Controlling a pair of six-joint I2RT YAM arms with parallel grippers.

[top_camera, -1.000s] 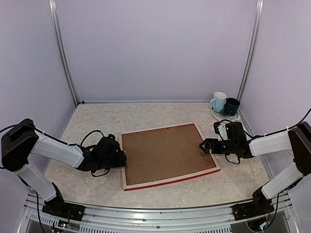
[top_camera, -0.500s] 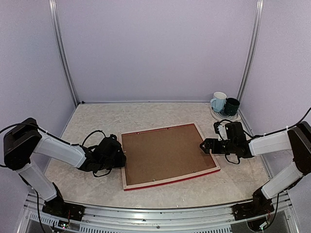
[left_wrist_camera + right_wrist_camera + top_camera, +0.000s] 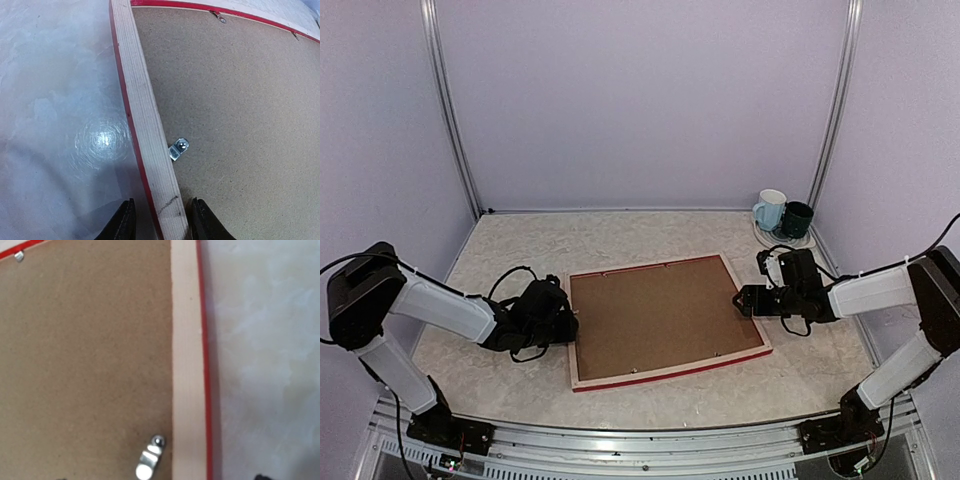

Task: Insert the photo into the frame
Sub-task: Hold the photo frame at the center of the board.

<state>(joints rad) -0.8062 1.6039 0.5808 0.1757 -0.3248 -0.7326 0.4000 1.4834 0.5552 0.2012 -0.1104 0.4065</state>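
On the surface (image 3: 520, 250), face-down frame (image 3: 142, 115), left gripper (image 3: 160, 222) straddling its rail, grip unclear, right gripper (image 3: 742, 300) open at opposite rail.

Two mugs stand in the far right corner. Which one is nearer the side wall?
The dark green mug. It is the right-hand one of the pair, and the pale mug stands just to its left, toward the middle.

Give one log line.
red-and-pale-wood rectangular picture frame: face down, brown backing board up | left tool: straddling left rail | right tool: open at right rail
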